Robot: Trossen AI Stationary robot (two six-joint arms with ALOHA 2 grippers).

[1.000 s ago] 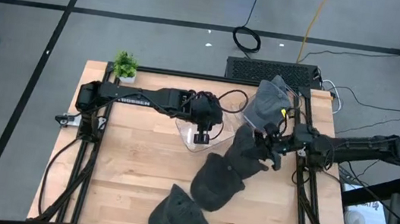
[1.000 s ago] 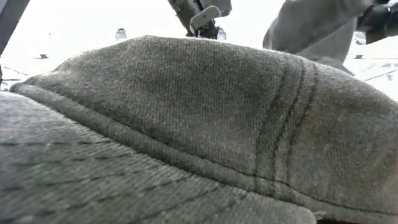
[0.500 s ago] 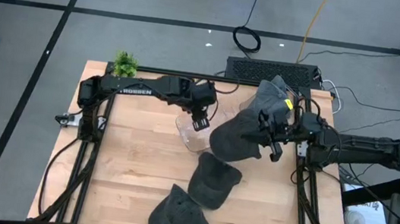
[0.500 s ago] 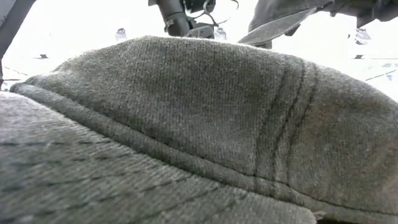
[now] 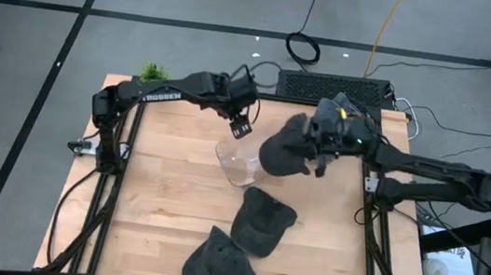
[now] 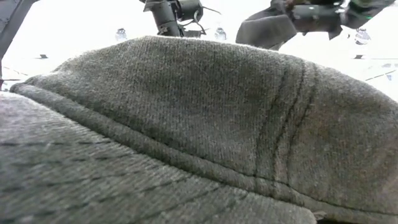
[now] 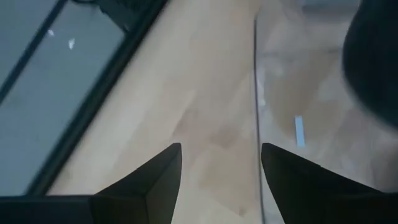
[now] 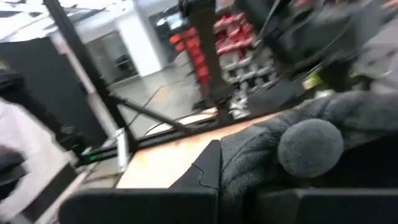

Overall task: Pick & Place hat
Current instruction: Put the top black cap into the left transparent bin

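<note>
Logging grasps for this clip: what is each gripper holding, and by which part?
The right gripper holds a grey hat by its crown, lifted over the clear bin. The left gripper is open and holds nothing.

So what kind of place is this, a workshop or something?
Probably a robotics lab or test space. Two arms are bolted to a wooden table on a taped grey floor, cables trail across it, and the right gripper holds a grey hat above the table, like a practice run.

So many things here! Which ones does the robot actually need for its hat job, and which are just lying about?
Part of the job:
- held hat
- right gripper
- left gripper, open and empty
- clear container
- two hats on the table

Just lying about:
- small green plant
</note>
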